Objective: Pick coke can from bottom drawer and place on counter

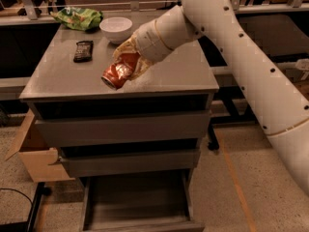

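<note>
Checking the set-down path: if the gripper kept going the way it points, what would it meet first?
Probably the counter near its front edge: the gripper, shut on the can, points down toward it. Depth is unclear, so it might just clear the edge.
</note>
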Robot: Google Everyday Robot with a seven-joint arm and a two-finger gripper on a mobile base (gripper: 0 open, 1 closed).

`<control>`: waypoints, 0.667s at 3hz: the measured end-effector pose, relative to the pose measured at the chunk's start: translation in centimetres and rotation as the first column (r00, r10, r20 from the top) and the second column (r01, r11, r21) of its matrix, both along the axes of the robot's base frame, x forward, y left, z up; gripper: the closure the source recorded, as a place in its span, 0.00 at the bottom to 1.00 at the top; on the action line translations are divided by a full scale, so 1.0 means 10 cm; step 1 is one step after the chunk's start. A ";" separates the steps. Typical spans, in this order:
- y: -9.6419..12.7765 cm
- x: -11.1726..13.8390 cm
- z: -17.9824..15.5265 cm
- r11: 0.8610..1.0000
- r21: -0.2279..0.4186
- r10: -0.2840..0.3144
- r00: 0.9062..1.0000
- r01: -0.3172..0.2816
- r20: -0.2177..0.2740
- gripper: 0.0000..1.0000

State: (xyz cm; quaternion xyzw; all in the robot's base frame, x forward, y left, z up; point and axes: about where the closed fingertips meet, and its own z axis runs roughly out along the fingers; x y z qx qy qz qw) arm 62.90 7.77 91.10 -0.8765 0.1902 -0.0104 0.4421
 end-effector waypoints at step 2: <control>0.09 0.48 -0.02 0.995 -0.084 -0.060 0.986 0.047 -0.153 1.00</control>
